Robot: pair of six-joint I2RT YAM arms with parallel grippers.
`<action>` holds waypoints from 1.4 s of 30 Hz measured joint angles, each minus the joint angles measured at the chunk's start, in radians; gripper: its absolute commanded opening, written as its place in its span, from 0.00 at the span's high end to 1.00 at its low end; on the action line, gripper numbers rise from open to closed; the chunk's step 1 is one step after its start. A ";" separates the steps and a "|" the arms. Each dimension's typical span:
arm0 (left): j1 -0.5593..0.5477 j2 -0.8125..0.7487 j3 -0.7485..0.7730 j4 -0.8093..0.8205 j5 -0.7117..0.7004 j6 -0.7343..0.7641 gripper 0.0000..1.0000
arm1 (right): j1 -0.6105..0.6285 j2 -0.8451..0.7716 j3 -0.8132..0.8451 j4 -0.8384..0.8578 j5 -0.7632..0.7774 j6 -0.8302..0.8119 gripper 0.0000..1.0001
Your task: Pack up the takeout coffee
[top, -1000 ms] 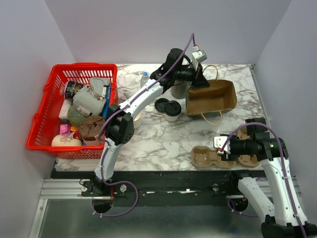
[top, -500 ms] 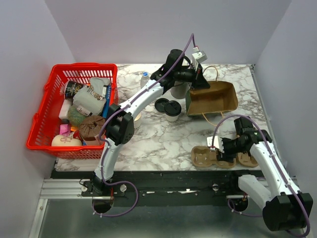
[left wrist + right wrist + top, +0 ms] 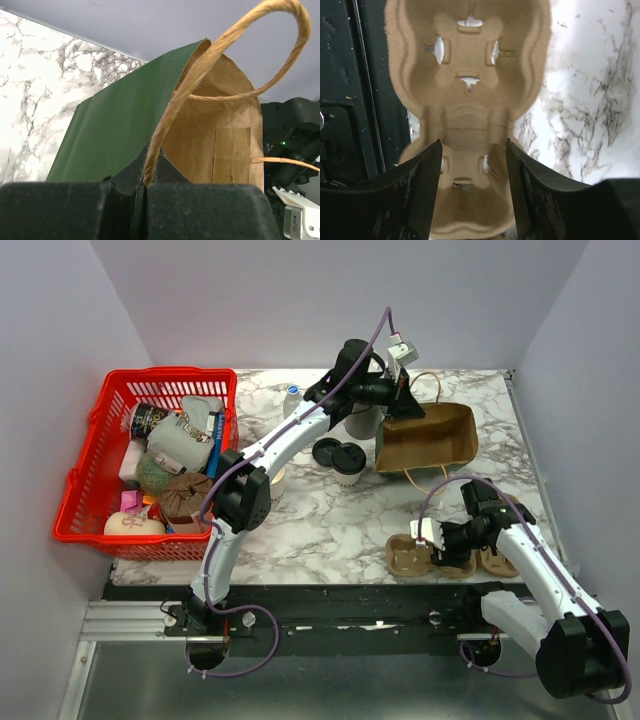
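The takeout coffee (image 3: pixel 349 462), a cream cup with a black lid, stands mid-table left of the brown paper bag (image 3: pixel 430 437). At the back, my left gripper (image 3: pixel 400 392) is shut on the bag's twine handle (image 3: pixel 165 125), holding the bag's mouth (image 3: pixel 220 135) open. My right gripper (image 3: pixel 443 550) hovers low over the brown pulp cup carrier (image 3: pixel 410 556) at the table's front edge. In the right wrist view its fingers (image 3: pixel 426 185) stand open (image 3: pixel 472 165) on either side of the carrier's near well (image 3: pixel 470 75), with no grip showing.
A loose black lid (image 3: pixel 326 451) and a grey cup (image 3: pixel 362 423) sit just behind the coffee. A red basket (image 3: pixel 170 373) full of goods fills the left side. A small bottle (image 3: pixel 292 395) stands at the back. The dark table edge (image 3: pixel 350 100) runs beside the carrier.
My right gripper was already over the carrier and has come down lower towards it. The left arm, bag and coffee have not moved.
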 measured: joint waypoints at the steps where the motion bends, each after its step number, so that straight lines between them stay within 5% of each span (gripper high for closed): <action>1: 0.000 0.000 0.000 0.000 0.000 0.000 1.00 | 0.010 0.002 -0.002 0.004 0.002 0.007 0.41; 21: 0.000 0.000 0.000 0.003 0.000 -0.008 1.00 | 0.097 0.039 -0.005 0.053 0.034 0.112 0.48; 34: 0.000 0.000 0.000 0.008 0.002 -0.013 1.00 | 0.115 0.009 0.011 0.051 0.078 0.173 0.63; 42: 0.000 0.000 0.007 -0.020 0.015 0.024 1.00 | 0.115 -0.162 0.320 -0.081 0.089 0.231 0.67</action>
